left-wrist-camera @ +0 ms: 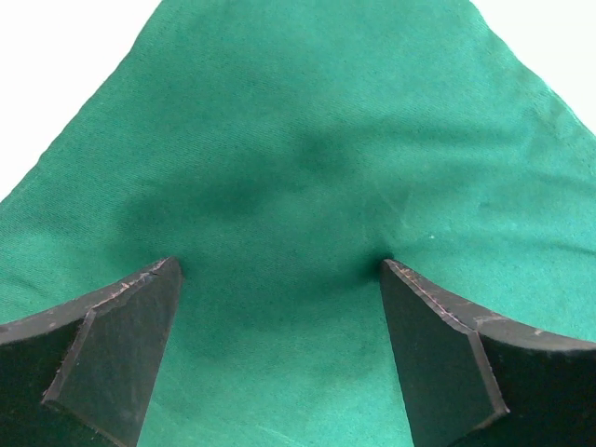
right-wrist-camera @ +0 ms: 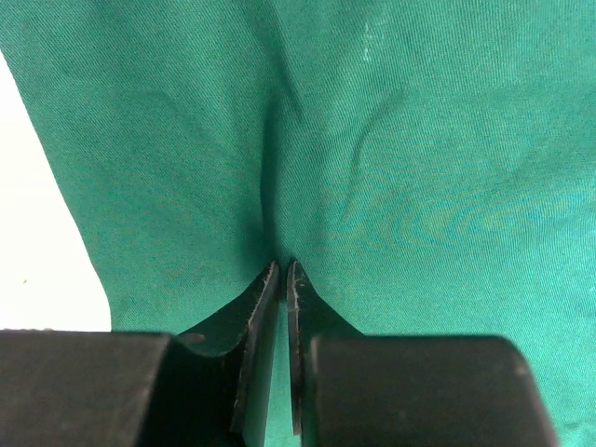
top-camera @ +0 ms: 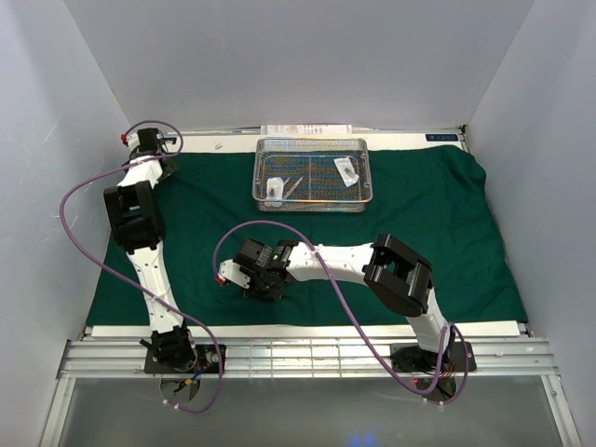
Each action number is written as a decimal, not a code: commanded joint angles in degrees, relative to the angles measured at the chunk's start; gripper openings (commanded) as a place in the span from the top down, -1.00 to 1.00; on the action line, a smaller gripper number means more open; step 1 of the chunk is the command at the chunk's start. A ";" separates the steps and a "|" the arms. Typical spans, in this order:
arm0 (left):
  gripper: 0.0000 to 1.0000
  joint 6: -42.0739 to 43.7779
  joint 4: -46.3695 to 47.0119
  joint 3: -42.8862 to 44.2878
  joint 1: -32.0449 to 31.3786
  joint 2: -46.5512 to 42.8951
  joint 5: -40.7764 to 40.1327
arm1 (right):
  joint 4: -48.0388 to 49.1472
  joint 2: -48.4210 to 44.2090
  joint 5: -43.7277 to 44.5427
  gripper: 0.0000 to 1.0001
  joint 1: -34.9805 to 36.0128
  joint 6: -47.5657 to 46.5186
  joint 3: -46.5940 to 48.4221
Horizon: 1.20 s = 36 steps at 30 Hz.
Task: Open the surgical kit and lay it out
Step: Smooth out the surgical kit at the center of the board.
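Green cloth wrap [top-camera: 419, 233] lies spread over most of the surface. The wire-mesh tray [top-camera: 312, 142] sits on it at the far middle, w/ 2 white packets [top-camera: 273, 190] and thin metal tools inside; nothing has been taken out yet.

Left gripper [left-wrist-camera: 279, 265]: fingers wide apart, tips pressing down on the cloth near its far-left corner, nothing held.

Right gripper [right-wrist-camera: 282, 265]: fingers closed on what looks like a small pinch of cloth in the near-middle, w/ a crease running away from the tips.

Step looks like smoothing the wrap flat. To do it well:
- Slide the left tips outward to the left, pressing on the cloth.
- Hold the right pinch nearly still.
- Then let go.
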 commanded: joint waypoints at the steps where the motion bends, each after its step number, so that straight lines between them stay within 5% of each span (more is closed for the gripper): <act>1: -0.96 1.14 -4.49 -2.91 3.28 2.12 -5.54 | -0.75 4.79 -1.43 0.74 0.84 -0.66 -3.45; 36: -0.96 3.60 -4.32 0.96 5.48 4.40 -5.54 | -2.51 5.22 -5.91 0.70 1.29 -0.31 0.77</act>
